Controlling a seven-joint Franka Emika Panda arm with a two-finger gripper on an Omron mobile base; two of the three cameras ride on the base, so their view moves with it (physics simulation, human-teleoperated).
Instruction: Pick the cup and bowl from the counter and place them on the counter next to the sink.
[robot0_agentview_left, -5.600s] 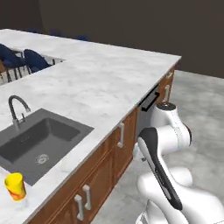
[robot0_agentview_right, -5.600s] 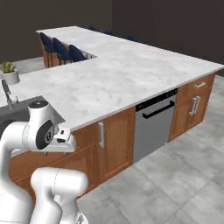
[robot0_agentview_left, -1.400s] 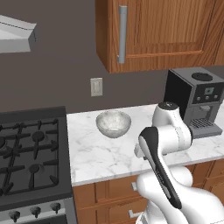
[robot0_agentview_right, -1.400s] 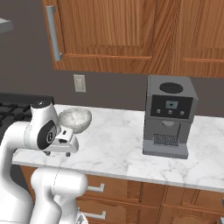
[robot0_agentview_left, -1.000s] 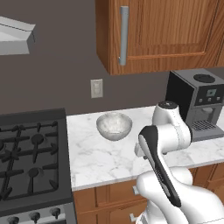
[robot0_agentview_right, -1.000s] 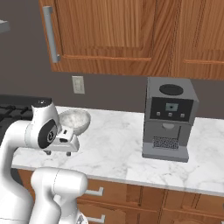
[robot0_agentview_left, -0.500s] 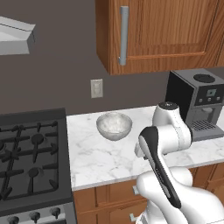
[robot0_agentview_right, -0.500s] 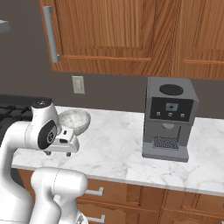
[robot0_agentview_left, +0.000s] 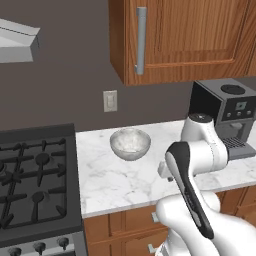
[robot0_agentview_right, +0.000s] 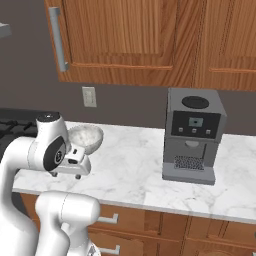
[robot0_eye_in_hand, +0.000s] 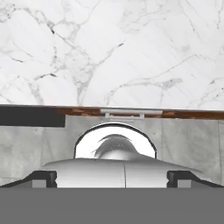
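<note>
The bowl (robot0_agentview_left: 130, 143) sits upright on the marble table (robot0_agentview_left: 125, 182), near the back wall between the gas stovetop (robot0_agentview_left: 35, 185) and the coffee machine (robot0_agentview_right: 192, 135). The arm is folded at the table's front edge, and its gripper (robot0_eye_in_hand: 112, 177) points straight down, jaws spread wide and empty.

One bowl (robot0_agentview_left: 130, 144), one coffee machine (robot0_agentview_right: 192, 135), one stovetop (robot0_agentview_left: 35, 180), one wall outlet (robot0_agentview_left: 110, 100).

glossy speckled bowl (robot0_agentview_left: 130, 143), veined white marble counter (robot0_agentview_left: 120, 180), brown wood cabinets (robot0_agentview_left: 195, 40), matt black stovetop (robot0_agentview_left: 35, 185)
</note>
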